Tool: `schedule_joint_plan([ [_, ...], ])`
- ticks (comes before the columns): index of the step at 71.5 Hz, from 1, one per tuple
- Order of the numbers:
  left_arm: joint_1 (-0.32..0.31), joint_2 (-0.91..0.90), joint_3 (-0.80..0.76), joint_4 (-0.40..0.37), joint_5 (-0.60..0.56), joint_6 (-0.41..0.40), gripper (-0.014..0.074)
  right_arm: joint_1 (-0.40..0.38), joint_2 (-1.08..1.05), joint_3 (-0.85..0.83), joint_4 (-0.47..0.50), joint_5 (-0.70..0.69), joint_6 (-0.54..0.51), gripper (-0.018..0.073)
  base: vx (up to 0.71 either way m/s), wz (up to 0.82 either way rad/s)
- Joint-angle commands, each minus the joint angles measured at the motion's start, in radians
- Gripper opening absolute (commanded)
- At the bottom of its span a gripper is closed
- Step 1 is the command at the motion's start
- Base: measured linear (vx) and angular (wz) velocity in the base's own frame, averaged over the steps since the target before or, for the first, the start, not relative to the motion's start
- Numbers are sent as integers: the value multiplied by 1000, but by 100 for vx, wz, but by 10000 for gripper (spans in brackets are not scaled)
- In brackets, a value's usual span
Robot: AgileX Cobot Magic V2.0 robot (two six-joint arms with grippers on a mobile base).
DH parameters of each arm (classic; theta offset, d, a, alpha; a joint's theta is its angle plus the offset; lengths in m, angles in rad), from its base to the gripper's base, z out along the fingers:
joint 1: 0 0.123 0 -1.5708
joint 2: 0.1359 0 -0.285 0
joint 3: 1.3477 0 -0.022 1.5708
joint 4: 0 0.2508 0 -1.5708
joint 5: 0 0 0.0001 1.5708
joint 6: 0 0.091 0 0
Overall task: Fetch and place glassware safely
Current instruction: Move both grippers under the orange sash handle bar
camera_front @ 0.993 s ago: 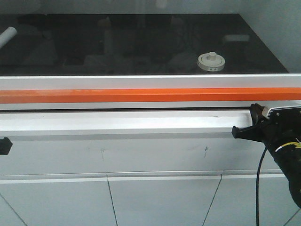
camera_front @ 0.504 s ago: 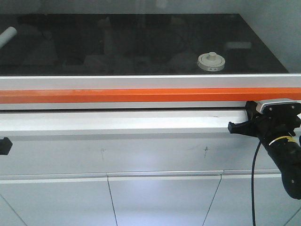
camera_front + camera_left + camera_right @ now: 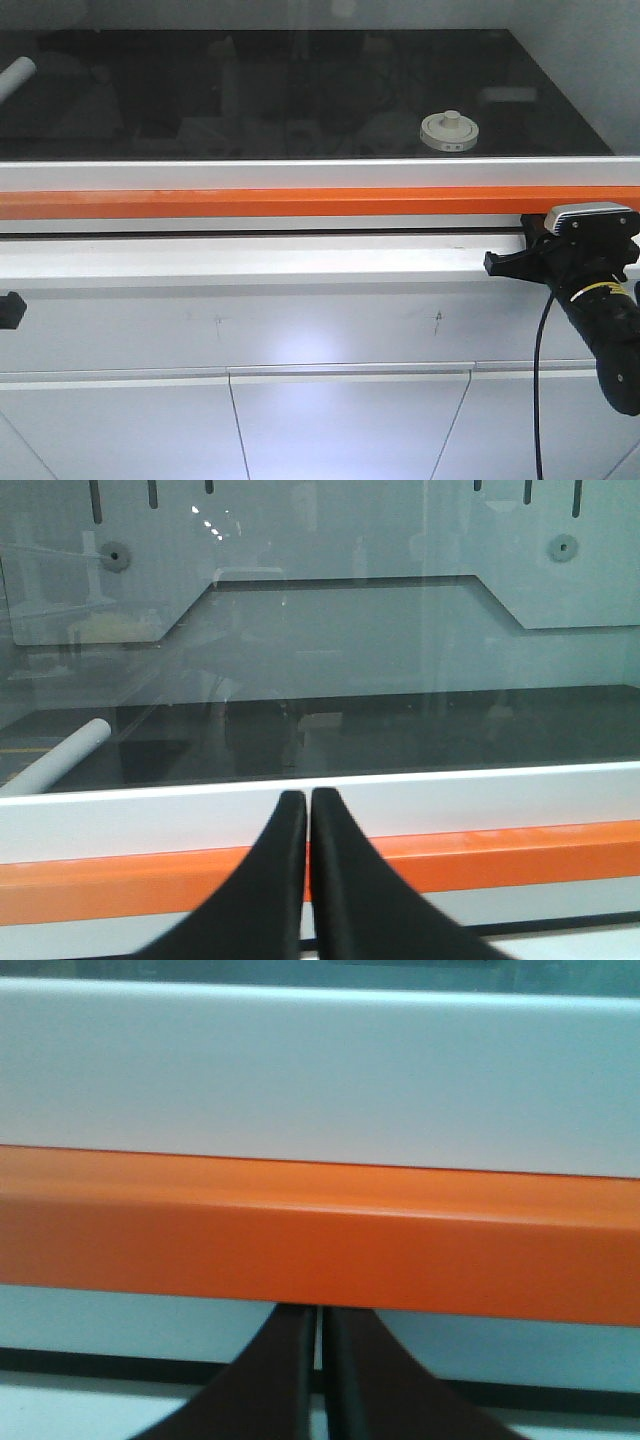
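The glassware (image 3: 448, 131), a squat jar with an off-white knobbed lid, stands on the black worktop (image 3: 300, 100) at the back right, behind the white and orange front rail (image 3: 300, 203). My right gripper (image 3: 500, 265) is low at the right, well in front of and below the jar. In the right wrist view, the right gripper (image 3: 318, 1312) is shut with nothing in it, its tips just under the orange bar (image 3: 320, 1235). My left gripper (image 3: 306, 798) is shut and empty, facing the rail. In the front view only a black bit of the left gripper (image 3: 8, 308) shows at the left edge.
A white cylinder (image 3: 15, 76) lies at the far left of the worktop; the same white cylinder (image 3: 60, 760) shows in the left wrist view. White cabinet fronts (image 3: 340, 420) fill the space below the ledge (image 3: 250, 262). A perforated back panel (image 3: 330, 540) closes the rear.
My right arm has shifted slightly left and turned at the wrist, so its camera housing now shows on top. The left gripper and the jar have not moved.
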Motion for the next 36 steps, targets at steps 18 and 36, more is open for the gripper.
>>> schedule_joint_plan([
  [18, 0, 135, -25, -6, -81, 14, -7, 2, -37, -26, -7, -112, -9, -3, 0, 0],
  [36, 0, 337, -50, -7, -251, 50, -7, 2, -37, -26, -7, -112, -9, -3, 0, 0],
])
